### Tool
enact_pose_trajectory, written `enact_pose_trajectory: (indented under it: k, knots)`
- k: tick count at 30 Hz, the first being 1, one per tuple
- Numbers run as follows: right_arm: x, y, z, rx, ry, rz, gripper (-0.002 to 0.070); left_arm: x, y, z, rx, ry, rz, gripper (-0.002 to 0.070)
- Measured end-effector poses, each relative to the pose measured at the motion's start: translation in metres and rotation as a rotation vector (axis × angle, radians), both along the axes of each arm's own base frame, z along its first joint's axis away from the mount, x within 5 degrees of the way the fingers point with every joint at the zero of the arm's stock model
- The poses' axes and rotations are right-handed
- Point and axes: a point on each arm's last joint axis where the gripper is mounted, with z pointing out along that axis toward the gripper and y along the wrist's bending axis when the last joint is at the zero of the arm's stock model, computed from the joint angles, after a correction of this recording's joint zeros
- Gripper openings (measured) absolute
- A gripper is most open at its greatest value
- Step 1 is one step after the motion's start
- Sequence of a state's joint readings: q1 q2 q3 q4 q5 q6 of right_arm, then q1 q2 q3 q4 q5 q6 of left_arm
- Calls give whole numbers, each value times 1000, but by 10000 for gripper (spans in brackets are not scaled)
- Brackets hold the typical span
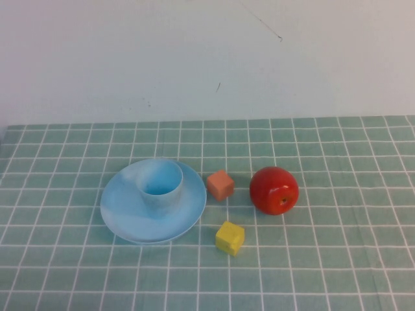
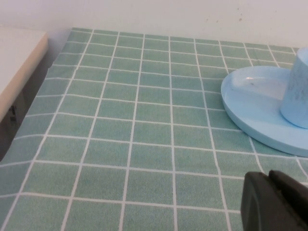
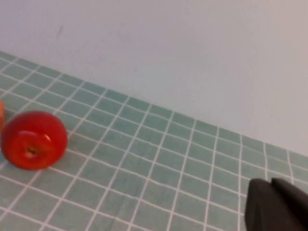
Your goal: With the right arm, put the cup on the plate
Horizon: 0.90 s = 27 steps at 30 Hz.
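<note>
The light blue cup (image 1: 159,183) stands upright on the light blue plate (image 1: 130,217), left of centre on the green checked cloth. Both also show in the left wrist view: the cup (image 2: 297,91) and the plate (image 2: 250,103). Neither arm shows in the high view. My left gripper (image 2: 268,176) is shut and empty, high above the level of the cloth, well short of the plate. My right gripper (image 3: 271,182) is shut and empty, high above the level of the cloth, off to the apple's side; the cup and plate are out of the right wrist view.
A red apple (image 1: 274,190) sits right of the plate and shows in the right wrist view (image 3: 32,140). An orange cube (image 1: 220,185) and a yellow cube (image 1: 230,238) lie between the plate and the apple. A pale wall stands behind. A cream ledge (image 2: 17,67) borders the cloth's edge.
</note>
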<state>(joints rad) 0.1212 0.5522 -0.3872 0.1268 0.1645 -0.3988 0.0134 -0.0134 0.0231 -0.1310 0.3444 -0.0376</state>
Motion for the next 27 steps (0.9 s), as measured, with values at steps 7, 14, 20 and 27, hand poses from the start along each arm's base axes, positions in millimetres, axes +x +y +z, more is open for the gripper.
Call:
enact_pose_trajectory:
  k: [7, 14, 20, 27]
  knots:
    - [-53, -15, -90, 28, -133, -129, -2, 0, 0, 0, 0, 0, 0, -3]
    - [-65, -16, -110, 34, 19, -180, -2, 0, 0, 0, 0, 0, 0, -3]
    - [-66, -15, -113, 30, 53, -162, -2, 0, 0, 0, 0, 0, 0, -3]
    - [-66, -15, -113, 30, 53, -157, -2, 0, 0, 0, 0, 0, 0, -3]
